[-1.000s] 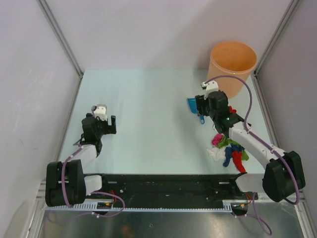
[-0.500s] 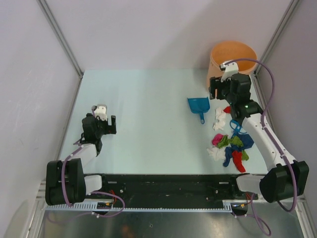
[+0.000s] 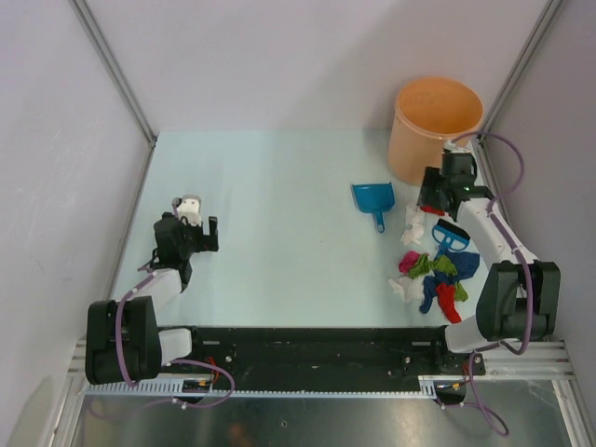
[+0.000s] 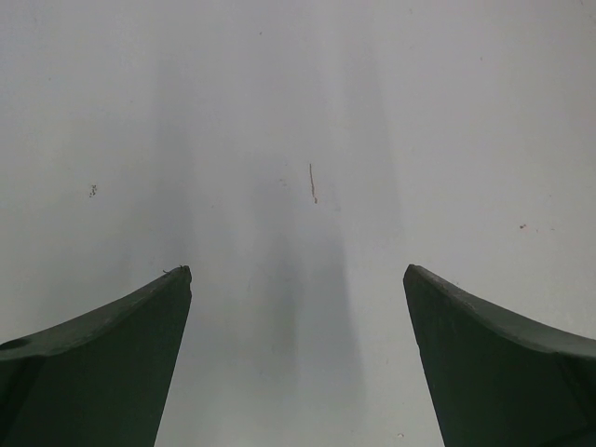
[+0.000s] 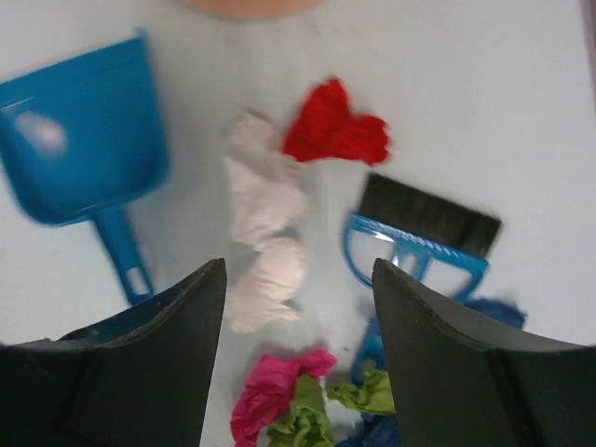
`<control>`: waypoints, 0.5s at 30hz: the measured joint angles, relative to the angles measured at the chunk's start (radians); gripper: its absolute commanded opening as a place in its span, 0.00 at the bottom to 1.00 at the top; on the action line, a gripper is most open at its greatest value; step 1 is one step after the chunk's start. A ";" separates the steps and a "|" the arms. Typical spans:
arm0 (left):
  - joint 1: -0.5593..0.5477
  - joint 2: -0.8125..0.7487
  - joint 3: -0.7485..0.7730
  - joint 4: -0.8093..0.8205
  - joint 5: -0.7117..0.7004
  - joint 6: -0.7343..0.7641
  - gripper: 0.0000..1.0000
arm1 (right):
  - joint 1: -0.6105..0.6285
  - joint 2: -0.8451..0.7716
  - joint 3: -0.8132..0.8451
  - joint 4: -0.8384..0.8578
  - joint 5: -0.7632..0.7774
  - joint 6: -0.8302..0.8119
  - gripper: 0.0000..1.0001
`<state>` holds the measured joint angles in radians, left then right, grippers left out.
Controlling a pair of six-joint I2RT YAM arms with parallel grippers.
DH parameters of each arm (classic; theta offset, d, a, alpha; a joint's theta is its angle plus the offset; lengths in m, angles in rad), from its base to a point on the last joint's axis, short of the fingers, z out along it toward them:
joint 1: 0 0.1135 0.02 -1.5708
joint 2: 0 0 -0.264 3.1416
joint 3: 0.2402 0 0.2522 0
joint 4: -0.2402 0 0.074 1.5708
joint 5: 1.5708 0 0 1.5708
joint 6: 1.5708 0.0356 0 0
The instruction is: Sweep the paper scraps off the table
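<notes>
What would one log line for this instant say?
left gripper: open, over table | right gripper: open, above scraps, dustpan and brush either side | scraps: unswept

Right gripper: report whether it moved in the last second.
Yes. The right gripper moved rightward, off the blue plastic dustpan, to beside the orange round bucket.

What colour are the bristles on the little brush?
The bristles are black. The right wrist view shows them best.

We're looking into a robotics lab test cell. Plain white panels (image 3: 307, 56) and aluminium framing (image 3: 114, 70) are enclosing the table (image 3: 279, 186).
</notes>
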<state>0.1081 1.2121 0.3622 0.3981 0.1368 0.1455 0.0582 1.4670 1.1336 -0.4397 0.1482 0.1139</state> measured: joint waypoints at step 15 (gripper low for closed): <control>0.004 0.000 0.005 -0.004 0.004 -0.006 1.00 | -0.146 0.055 -0.188 0.046 -0.034 0.094 0.45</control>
<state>0.1120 1.2121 0.3672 0.3939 0.1410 0.1390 -0.0875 1.5215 0.9451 -0.3935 0.1139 0.2077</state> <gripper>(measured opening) 0.996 0.445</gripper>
